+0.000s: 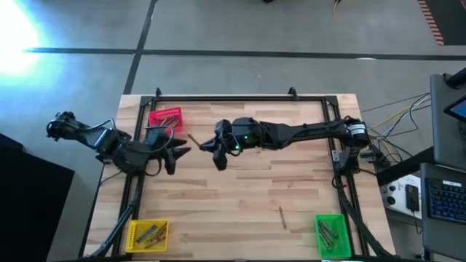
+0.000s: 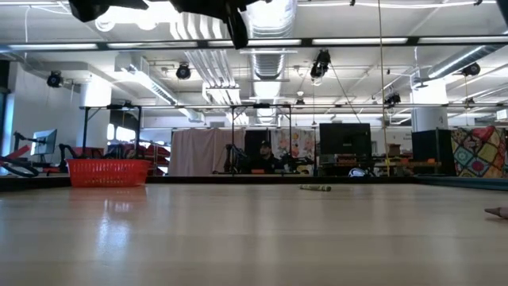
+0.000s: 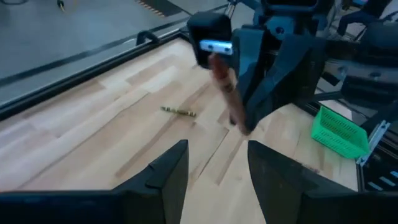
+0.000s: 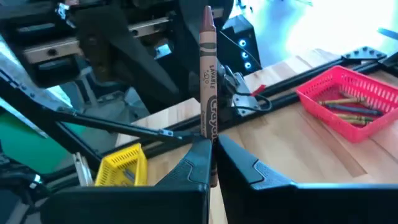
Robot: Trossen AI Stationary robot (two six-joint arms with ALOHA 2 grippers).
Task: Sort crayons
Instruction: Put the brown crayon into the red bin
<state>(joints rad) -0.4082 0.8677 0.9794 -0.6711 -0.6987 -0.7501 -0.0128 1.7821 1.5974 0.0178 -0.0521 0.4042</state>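
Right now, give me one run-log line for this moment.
right gripper: shut on brown crayon, above table middle | left gripper: open, facing it | red bin: holds crayons | stray crayon on table

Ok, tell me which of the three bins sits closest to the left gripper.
The red bin, at the table's far left corner beside the left gripper. The yellow bin and green bin sit along the near edge.

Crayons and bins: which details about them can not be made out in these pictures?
- Crayons in the yellow bin and green bin, high view: too small to tell colours or count.
- Loose crayon on the table, high view: colour unclear, too thin.
- Low view: only the red bin shows; both other bins lie outside the frame.
- Brown crayon in the right hand: its lower end is hidden between the fingers, right wrist view.
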